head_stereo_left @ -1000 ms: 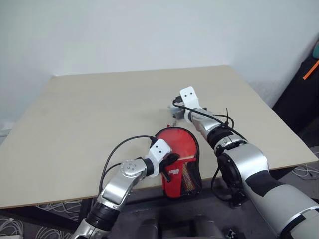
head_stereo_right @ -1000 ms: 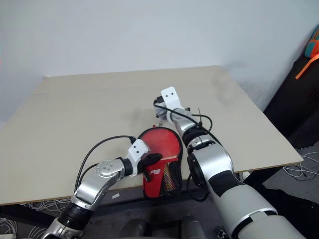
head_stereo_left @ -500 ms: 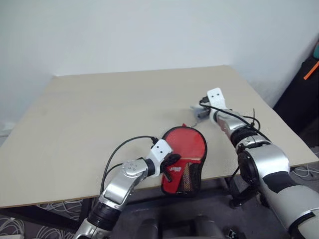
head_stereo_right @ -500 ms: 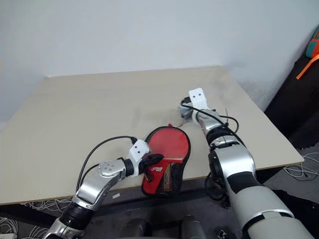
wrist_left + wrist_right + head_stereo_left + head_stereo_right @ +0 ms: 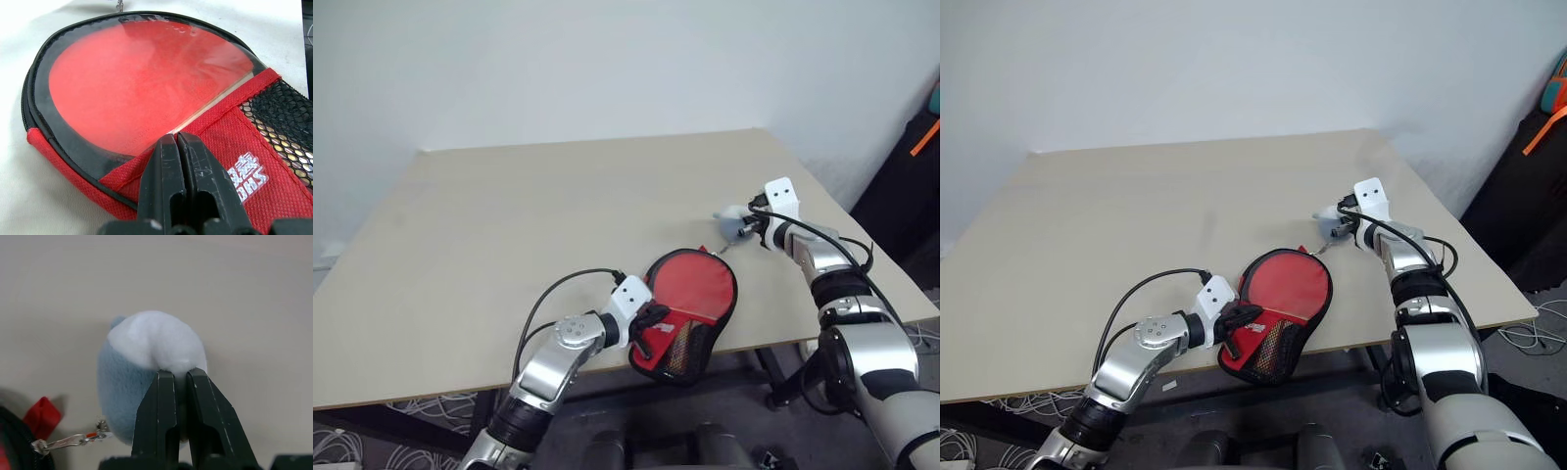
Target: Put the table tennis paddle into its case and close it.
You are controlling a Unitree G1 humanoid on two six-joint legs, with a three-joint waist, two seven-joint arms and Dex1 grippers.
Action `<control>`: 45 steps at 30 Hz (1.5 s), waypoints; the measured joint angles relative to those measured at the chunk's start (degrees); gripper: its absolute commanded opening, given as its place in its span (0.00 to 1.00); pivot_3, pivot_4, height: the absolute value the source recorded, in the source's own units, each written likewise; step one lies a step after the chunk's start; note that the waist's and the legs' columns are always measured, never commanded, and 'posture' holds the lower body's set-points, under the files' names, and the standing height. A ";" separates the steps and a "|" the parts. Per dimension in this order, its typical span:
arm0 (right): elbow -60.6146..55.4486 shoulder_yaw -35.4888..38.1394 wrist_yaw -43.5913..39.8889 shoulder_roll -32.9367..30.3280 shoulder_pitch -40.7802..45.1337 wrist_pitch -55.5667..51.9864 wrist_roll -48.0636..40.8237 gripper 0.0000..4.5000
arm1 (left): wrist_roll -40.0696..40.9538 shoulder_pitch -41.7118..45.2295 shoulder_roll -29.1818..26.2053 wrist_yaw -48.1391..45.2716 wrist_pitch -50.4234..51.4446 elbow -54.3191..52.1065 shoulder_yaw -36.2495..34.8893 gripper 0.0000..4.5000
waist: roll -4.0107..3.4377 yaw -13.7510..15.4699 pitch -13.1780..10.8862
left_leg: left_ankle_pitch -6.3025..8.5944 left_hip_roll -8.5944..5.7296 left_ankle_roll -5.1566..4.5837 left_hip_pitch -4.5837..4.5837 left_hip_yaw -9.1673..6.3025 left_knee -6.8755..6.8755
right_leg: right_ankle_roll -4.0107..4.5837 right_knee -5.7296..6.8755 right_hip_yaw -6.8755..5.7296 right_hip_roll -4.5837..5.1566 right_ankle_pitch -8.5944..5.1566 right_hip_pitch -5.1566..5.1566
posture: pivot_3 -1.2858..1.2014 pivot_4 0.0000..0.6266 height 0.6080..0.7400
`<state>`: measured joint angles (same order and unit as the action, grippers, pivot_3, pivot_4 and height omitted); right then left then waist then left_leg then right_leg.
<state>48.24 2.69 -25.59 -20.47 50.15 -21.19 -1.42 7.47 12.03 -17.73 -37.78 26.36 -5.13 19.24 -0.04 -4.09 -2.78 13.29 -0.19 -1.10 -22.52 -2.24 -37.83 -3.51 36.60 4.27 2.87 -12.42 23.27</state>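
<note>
Both pincers are clenched: left gripper (image 5: pixel 177 147) pinning the case (image 5: pixel 690 304) at the desk's (image 5: pixel 489 235) near edge, right gripper (image 5: pixel 177 377) apparently squeezing a plush zip charm (image 5: pixel 146 367), arm outstretched.

My arms are built of silver-grey rounded segments joined by black rings. Each wrist carries a white angular camera housing marked with two small dark holes. A black cable loops from my left forearm to its wrist; thinner black cables run along my right forearm. My left gripper (image 5: pixel 178 147) and right gripper (image 5: pixel 177 382) each have two black, scuffed, tapering fingers.
</note>
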 measured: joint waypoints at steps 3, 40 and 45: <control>-5.11 0.54 1.65 1.33 -2.48 -3.15 -0.86 0.01 | 0.47 1.02 0.00 -1.16 0.28 0.46 -0.25 0.00 | -0.01 0.00 0.00 | 0.00 0.00 0.00 -0.01 0.01 -0.01 | -0.01 0.01 0.01 0.00 0.00 0.03 | 0.52 0.00 1.00; -32.49 0.85 1.26 -3.95 -17.06 -22.58 -5.65 0.01 | 1.72 17.61 4.33 -16.08 -8.01 25.87 -0.04 0.00 | 0.02 0.02 -0.01 | 0.01 0.00 -0.03 -0.07 0.11 -0.02 | -0.08 -0.01 0.12 -0.02 -0.05 0.11 | 0.52 0.00 1.00; -32.70 0.36 -1.02 -6.00 -16.22 -24.90 -6.31 0.34 | -0.29 18.12 4.21 -16.05 -11.03 27.60 0.04 0.00 | 0.02 0.02 -0.01 | 0.02 -0.01 -0.04 -0.06 0.12 -0.03 | -0.08 -0.02 0.13 -0.02 -0.05 0.10 | 0.52 0.00 1.00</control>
<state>15.54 3.05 -26.61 -26.47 33.92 -46.09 -7.73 7.18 30.14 -13.52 -53.82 15.33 22.46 19.28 -0.02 -4.07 -2.79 13.31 -0.19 -1.15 -22.58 -2.11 -37.86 -3.59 36.59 4.40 2.85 -12.47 23.37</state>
